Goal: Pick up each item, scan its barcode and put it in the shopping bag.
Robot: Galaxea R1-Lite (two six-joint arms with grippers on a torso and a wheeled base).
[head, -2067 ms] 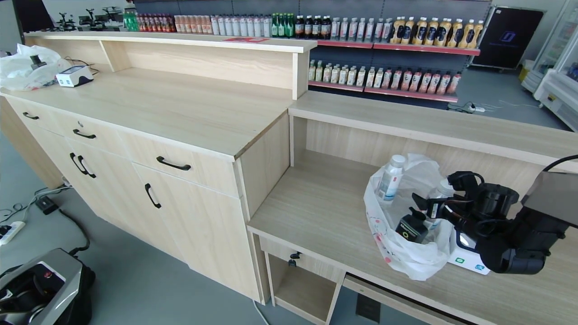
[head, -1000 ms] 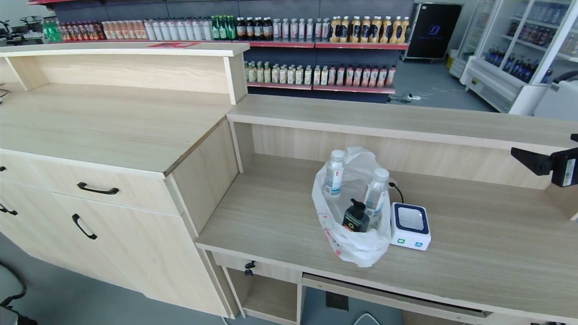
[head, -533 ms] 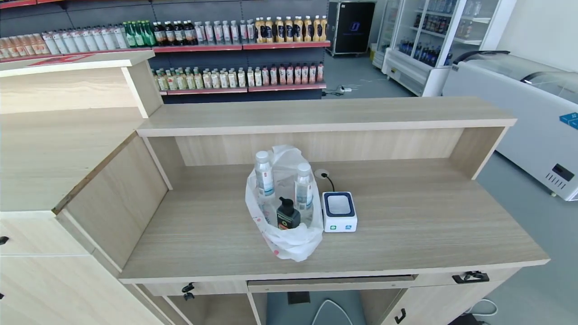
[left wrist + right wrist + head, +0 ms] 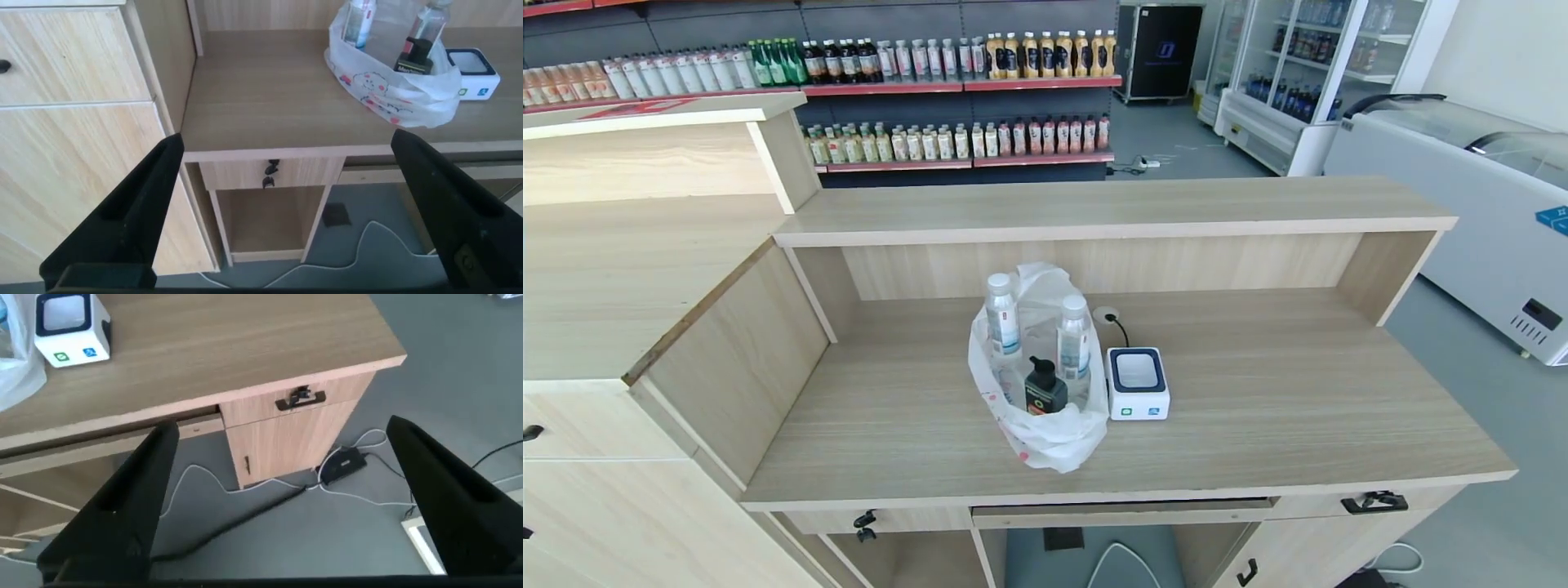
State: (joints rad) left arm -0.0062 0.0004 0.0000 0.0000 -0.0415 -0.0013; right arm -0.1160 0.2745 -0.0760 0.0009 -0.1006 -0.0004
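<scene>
The room is a shop. Shelves [image 4: 890, 86] of drinks line the back wall, and a wooden counter [image 4: 1258, 408] stands in front.

The camera has swung round to face the counter, so the whole picture has shifted. The things on the counter lie as they did.

The real change is the right gripper [image 4: 282, 429]. Two seconds ago it was at the bag [image 4: 1045, 445], by the black bottle [image 4: 1045, 394]. Now it is held high in front of the counter, fingers spread wide, holding nothing. The left gripper [image 4: 286, 143] is held high too, spread and empty.

The bag sits in the middle of the counter. Two clear bottles [image 4: 1002, 318] stand in it at 12 o'clock, and the black bottle at 6 o'clock. The scanner [image 4: 1137, 384] touches the bag at 3 o'clock. No item lies loose on the counter, so the job looks done.

The bottles have labels, the scanner has a green and a blue square, and the bag has red marks. The writing is too small to read.
</scene>
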